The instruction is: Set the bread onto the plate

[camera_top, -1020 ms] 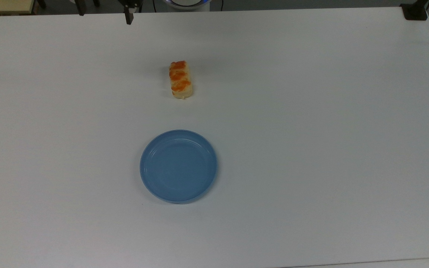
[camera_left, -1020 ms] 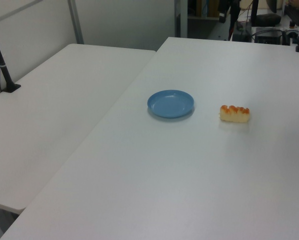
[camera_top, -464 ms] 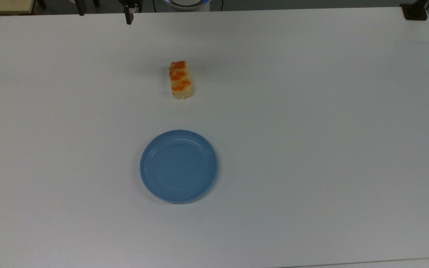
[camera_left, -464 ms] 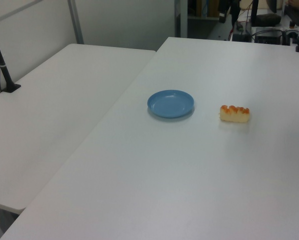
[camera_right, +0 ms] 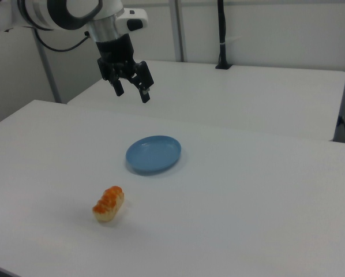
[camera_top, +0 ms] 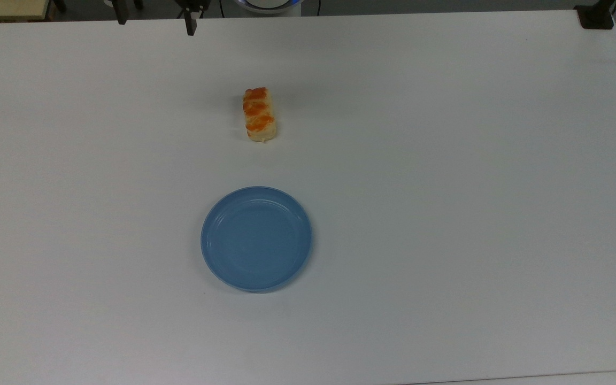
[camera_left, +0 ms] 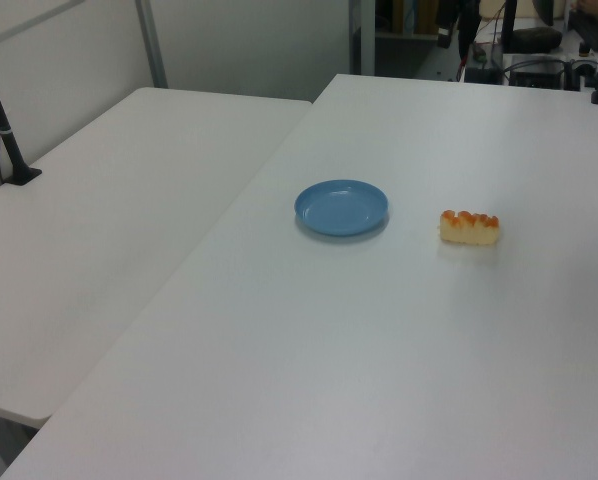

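My claw hangs high above the table with its fingers spread and nothing between them, ready to take hold of something. The bread lies on the bare table, near the right view's bottom left and well apart from the plate. The plate sits flat, nothing on it. I judge the reach toward the bread is my first step.
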Robot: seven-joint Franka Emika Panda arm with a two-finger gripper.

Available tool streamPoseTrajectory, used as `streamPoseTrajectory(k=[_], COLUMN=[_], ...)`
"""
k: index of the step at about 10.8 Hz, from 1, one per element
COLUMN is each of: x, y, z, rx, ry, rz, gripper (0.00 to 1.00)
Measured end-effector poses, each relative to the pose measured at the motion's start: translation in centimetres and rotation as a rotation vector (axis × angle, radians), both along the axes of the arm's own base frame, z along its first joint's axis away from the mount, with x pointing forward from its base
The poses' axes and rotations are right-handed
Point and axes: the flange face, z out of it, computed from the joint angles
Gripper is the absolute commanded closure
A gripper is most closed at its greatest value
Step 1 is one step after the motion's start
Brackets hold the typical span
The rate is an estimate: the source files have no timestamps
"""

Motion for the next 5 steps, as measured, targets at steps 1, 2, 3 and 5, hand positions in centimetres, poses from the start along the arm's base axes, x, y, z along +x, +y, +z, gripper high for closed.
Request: streamPoseTrajectory(k=[1,2,3,5], x=[0.0,-0.1,-0.8,-3.1], y=[0.0,0.0,0.2,1.3], z=[0.0,-0.2,-0.7,-2.8], rx=[0.0,0.001,0.004,-0.029], ry=[0.0,0.015,0.081,0.322], rz=[0.0,0.01,0.049,0.244], gripper=[0.0,0.0,0.0,0.0])
